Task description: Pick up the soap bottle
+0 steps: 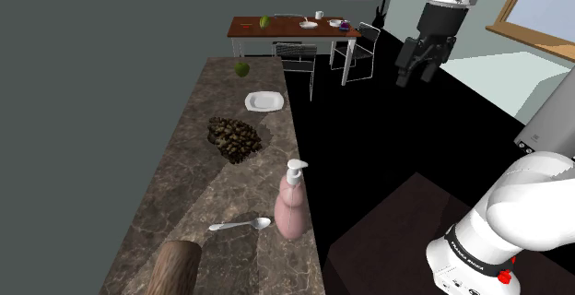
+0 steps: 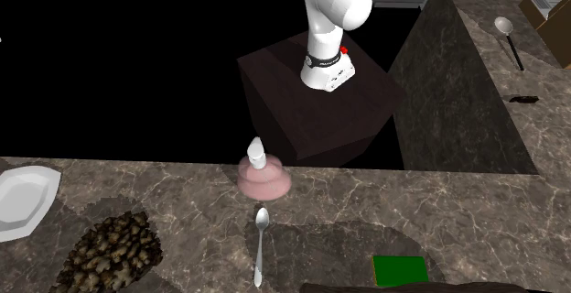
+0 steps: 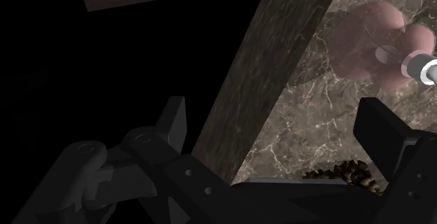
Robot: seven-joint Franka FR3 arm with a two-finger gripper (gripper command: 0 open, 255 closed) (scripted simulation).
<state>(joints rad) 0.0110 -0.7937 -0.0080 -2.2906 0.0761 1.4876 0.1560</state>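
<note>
soap bottle [image 1: 291,206] at counter [image 1: 198,159] edge; tool [image 1: 417,76] well apart, jaws spread

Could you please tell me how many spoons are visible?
2: one spoon beside the pink soap bottle, another spoon at the second exterior view's upper right. More may be hidden.

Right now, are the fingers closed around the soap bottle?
No: the fingers stand apart with nothing clasped, and the pink soap bottle stands on the counter well beyond them.
</note>
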